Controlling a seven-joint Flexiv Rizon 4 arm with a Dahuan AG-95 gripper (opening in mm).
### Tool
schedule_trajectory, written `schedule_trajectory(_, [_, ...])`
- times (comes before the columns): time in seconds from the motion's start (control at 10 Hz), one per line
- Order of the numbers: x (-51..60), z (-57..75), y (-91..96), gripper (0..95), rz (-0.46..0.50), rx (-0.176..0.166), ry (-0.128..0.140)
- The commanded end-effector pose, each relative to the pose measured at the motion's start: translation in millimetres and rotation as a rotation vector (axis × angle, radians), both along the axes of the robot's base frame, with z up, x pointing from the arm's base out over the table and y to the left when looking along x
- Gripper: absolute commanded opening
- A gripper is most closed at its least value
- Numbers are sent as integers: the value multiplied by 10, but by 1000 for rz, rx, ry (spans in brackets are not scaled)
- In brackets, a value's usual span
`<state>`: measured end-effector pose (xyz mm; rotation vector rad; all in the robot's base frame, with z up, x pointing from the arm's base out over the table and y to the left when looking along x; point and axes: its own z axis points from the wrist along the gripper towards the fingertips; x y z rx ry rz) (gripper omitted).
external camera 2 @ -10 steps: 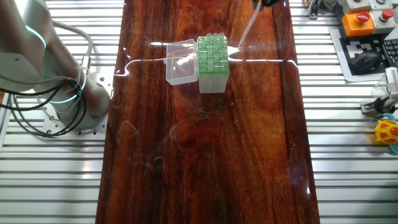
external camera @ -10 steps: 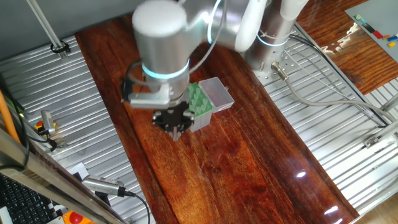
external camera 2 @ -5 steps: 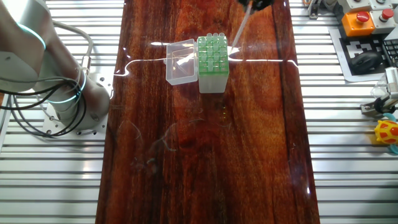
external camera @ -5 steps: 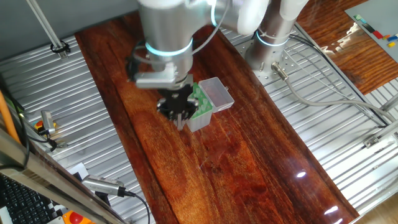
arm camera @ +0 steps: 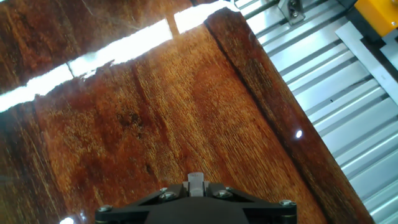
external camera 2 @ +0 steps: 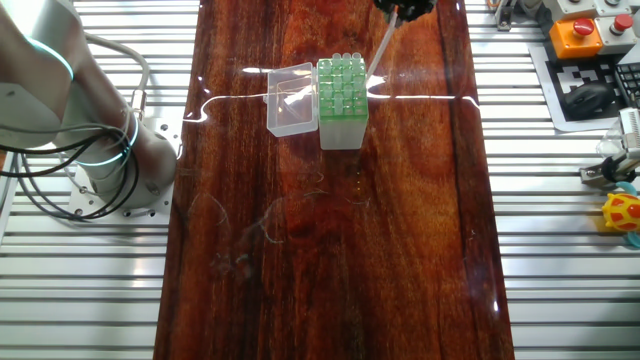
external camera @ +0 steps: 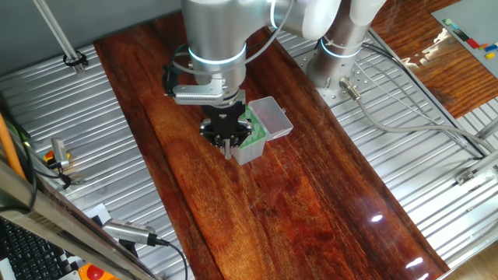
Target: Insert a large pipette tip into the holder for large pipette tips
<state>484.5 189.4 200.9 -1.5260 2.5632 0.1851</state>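
Note:
The holder for large pipette tips [external camera 2: 341, 86] stands on the wooden table, with a green top rack of holes and its translucent lid [external camera 2: 289, 98] open on its left. It also shows in one fixed view [external camera: 253, 134], partly behind the gripper. My gripper [external camera 2: 400, 7] is at the top edge of the other fixed view, shut on the large pipette tip [external camera 2: 380, 48]. The clear tip hangs tilted, with its point just beside the rack's right edge. In one fixed view the gripper [external camera: 226, 143] is over the holder's left end. The hand view shows the gripper [arm camera: 195, 182], wood, slatted metal and part of a yellow object.
The robot base [external camera 2: 112, 158] stands on slatted metal left of the wooden table [external camera 2: 330, 250]. An orange-button box [external camera 2: 584, 34], a marker card [external camera 2: 592, 96] and a yellow toy [external camera 2: 621, 213] lie on the metal at the right. Cables run near the base [external camera: 389, 117].
My gripper has carried the tip sideways toward the holder. The tip's point has come from clear of the rack to right beside its edge. The holder has not moved.

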Motion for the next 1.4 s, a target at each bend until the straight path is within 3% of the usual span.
schedule_trajectory(0.1, [-25,18,-10,0,7,7,-4])
schedule_trajectory(0.5, [-21,-24,-29,0,13,30,-13])
schedule_trajectory(1.0, [-7,-66,-42,0,9,83,-28])
schedule_trajectory(1.4, [-27,-49,-73,0,9,96,-38])
